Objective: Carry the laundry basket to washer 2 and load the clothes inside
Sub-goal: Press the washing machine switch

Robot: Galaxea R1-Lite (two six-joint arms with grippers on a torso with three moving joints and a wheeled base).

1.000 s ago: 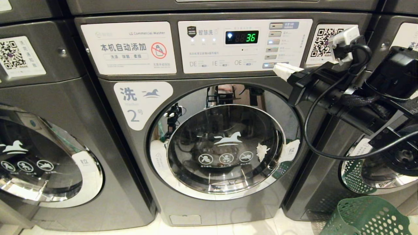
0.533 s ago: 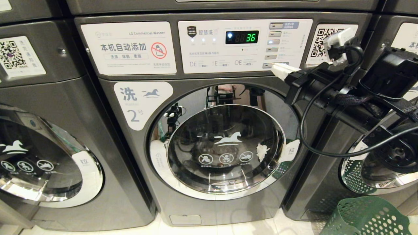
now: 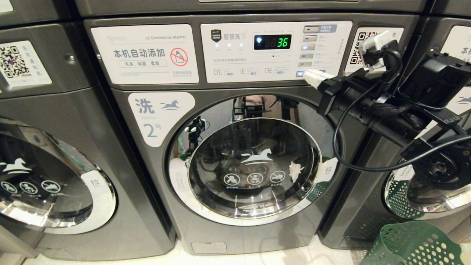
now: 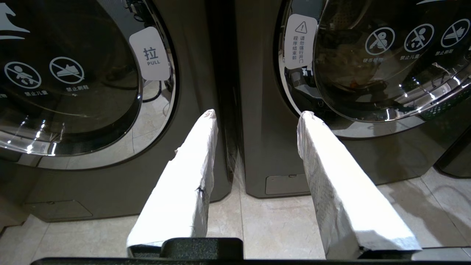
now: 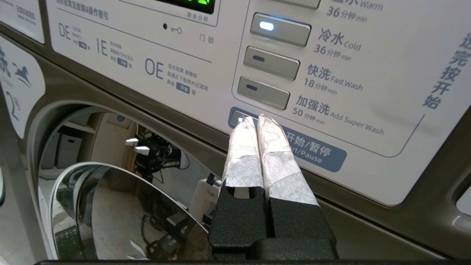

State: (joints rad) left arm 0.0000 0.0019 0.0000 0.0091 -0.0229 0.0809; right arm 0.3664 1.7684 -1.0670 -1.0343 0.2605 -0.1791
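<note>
Pale floor tiles (image 4: 268,228) run beneath a row of dark grey front-load washers that fills the scene. Right gripper (image 5: 256,118): the two paper-wrapped fingers (image 5: 274,154) are pressed together with no gap, holding nothing, and the tips rest against the left end of the blue start/pause button (image 5: 316,152) at the bottom of the button column on the control panel (image 3: 257,70) of washer 2 (image 3: 235,235). Directly above the tips sit three grey program buttons; the one marked Cold (image 5: 280,29) shows a lit indicator. Farther from the gripper on the same panel, the green display (image 3: 282,42) reads 36. Below the gripper, the round chrome-rimmed door (image 3: 254,167) of washer 2 is closed, with a torn white sticker (image 3: 295,170) on the glass; whether the clothes are inside cannot be determined through the reflections. A white label with a blue "2" (image 3: 157,114) sits on the far side of the door from the gripper. The laundry basket (image 3: 415,244) stands on the floor well below the right arm, in front of the neighbouring washer (image 3: 423,198); only the upper part is in view. Left gripper (image 4: 256,114): positioned low and well apart from the right gripper, fingers spread moderately with nothing between them, aimed at the seam between washer 2 and the adjacent washer with the PULL tag (image 4: 151,53).
</note>
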